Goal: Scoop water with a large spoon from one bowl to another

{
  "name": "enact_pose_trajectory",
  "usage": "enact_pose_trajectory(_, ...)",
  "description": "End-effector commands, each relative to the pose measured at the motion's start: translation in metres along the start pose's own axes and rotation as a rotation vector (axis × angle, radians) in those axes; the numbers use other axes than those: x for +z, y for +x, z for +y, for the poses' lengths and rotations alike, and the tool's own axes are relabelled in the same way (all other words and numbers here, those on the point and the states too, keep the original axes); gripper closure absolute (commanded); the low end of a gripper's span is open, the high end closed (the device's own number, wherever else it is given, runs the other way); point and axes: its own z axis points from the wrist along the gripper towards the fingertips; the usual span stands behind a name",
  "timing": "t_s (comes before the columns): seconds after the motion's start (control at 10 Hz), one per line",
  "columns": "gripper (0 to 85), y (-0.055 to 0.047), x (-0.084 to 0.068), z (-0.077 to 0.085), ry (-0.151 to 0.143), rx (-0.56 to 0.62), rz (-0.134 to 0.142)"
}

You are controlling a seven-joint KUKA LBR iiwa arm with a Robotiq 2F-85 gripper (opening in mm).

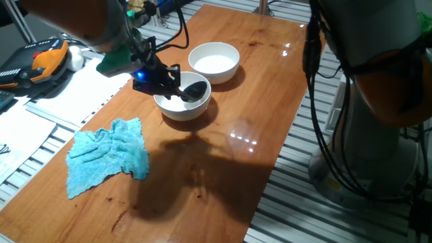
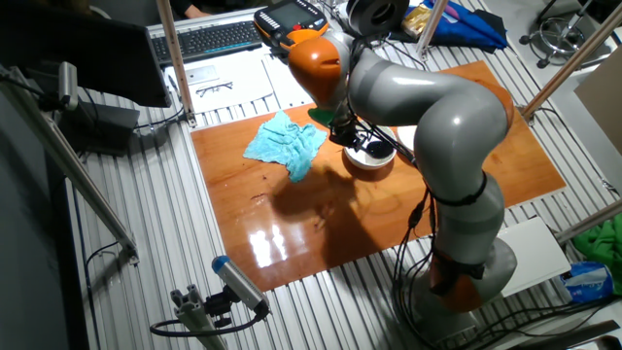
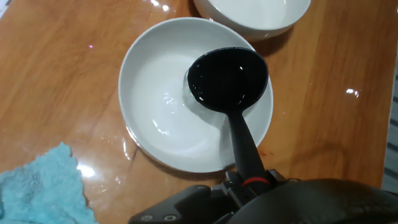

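A black large spoon [image 3: 227, 81] has its round scoop inside the near white bowl [image 3: 152, 106], with glints of water [image 3: 166, 99] on the bowl's bottom. Its handle runs back into my gripper [image 3: 249, 180], which is shut on it by the red band. In one fixed view the gripper [image 1: 160, 79] hangs over the left rim of that bowl [image 1: 182, 106], the scoop [image 1: 194, 91] lying inside. The second white bowl [image 1: 214, 62] stands just behind, apart from the spoon. In the other fixed view the arm covers most of the bowl [image 2: 371, 158].
A crumpled blue cloth [image 1: 108, 155] lies on the wooden table [image 1: 223, 155] to the left front of the bowls. Papers and an orange-and-black hand controller [image 1: 40, 64] sit beyond the table's left edge. The robot's base [image 1: 378, 101] stands right of the table.
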Motion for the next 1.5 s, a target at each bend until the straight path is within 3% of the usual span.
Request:
enact_pose_trajectory(0.0,85.0,0.0,0.0,0.0,0.005,-0.006,0.02)
enact_pose_trajectory(0.5,85.0,-0.003,0.0,0.0,0.009,-0.035,0.074)
enact_pose_trajectory(0.7,85.0,-0.003,0.0,-0.001,0.024,-0.039,0.063)
enact_pose_trajectory(0.9,85.0,-0.006,-0.001,-0.001,0.027,-0.037,0.075)
enact_pose_trajectory(1.2,85.0,-0.011,-0.005,-0.005,0.07,-0.067,0.06)
enact_pose_trajectory(1.4,85.0,-0.017,-0.01,-0.008,0.086,-0.082,0.064)
